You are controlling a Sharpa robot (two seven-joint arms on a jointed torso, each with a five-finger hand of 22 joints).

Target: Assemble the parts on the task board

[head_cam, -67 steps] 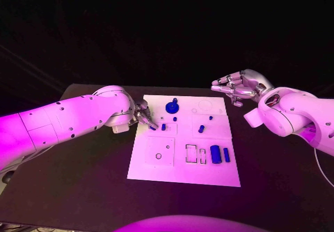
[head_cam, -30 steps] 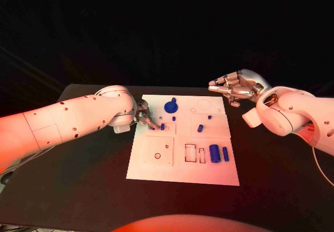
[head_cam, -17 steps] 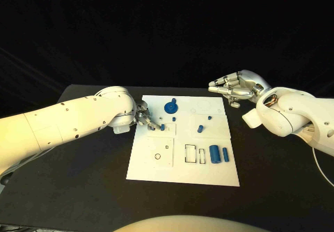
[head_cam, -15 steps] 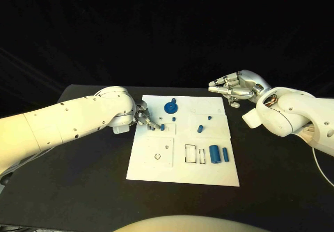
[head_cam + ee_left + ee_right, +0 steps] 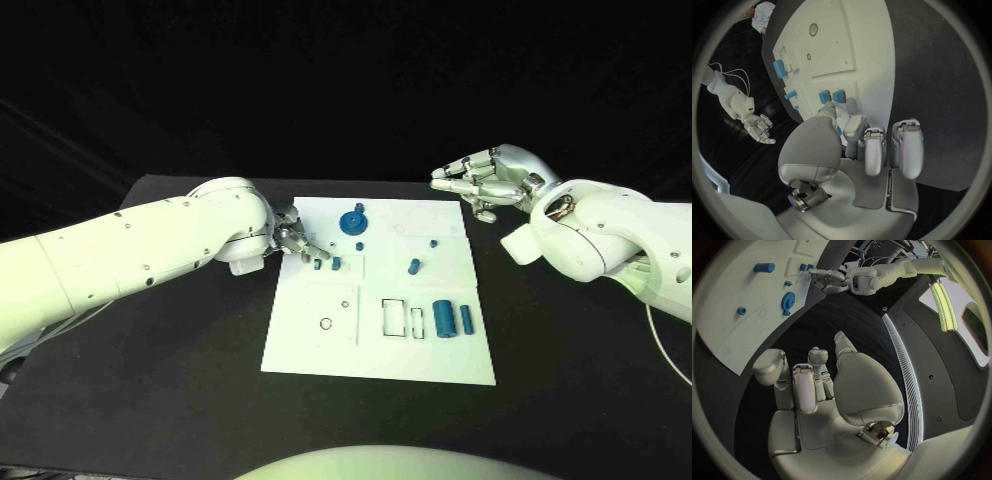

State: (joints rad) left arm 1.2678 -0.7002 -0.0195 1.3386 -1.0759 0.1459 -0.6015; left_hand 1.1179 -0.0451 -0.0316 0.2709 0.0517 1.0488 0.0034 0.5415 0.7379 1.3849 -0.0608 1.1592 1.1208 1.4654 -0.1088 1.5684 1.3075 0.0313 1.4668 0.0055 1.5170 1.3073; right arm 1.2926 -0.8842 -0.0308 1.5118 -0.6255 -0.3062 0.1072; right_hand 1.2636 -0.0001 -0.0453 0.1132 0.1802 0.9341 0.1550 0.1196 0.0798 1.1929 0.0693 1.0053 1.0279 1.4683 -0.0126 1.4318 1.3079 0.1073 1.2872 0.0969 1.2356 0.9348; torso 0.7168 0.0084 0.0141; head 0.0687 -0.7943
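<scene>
Near the lower centre of the head view, the board (image 5: 378,350) carries two cylinders (image 5: 453,318) lying beside empty rectangular slots (image 5: 394,317), presumably awaiting insertion. Farther up, at left of centre, the left hand (image 5: 294,238) reaches two small pegs (image 5: 326,264), fingertips (image 5: 831,109) on or just beside them; whether it grips one cannot be told. At upper right, the right hand (image 5: 488,180) hovers off the board, fingers loosely curled, holding nothing, likely kept clear.

white task board (image 5: 378,345), blue parts (image 5: 447,318), black table (image 5: 173,340).
</scene>
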